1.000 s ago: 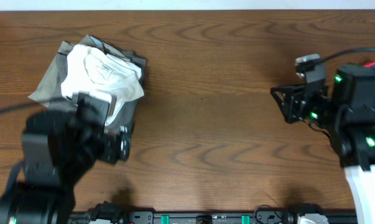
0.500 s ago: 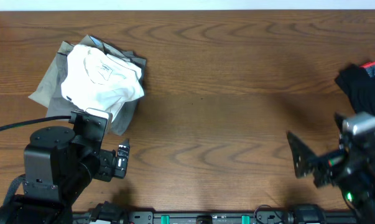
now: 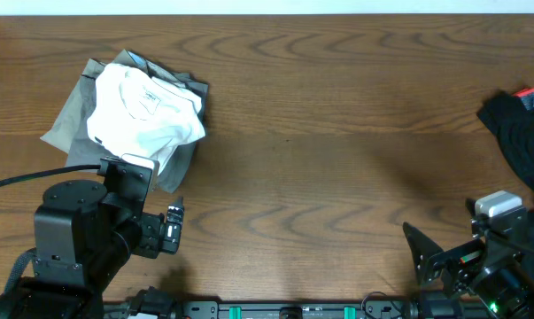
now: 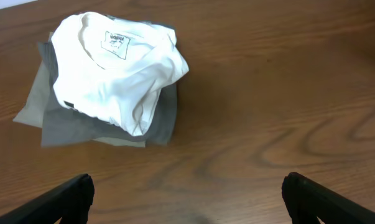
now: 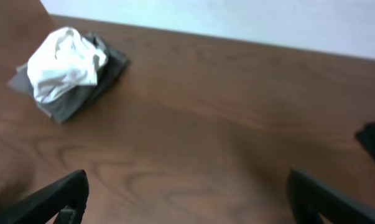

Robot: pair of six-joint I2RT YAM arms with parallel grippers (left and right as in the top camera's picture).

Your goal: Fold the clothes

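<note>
At desk's left, white T-shirt (image 3: 147, 111) sits bunched on grey trousers (image 3: 70, 115): likely light, limp; pinch a hem edge. Left tool (image 4: 187, 190) and right tool (image 5: 187, 186) both released, empty.

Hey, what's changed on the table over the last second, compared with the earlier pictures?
The left claw drew back off the white T-shirt toward the near edge, then stopped. The right claw swung from the far right down to the near right corner, uncovering the black garment. Both now stand open, holding nothing. The T-shirt and the grey trousers under it have not moved.
</note>
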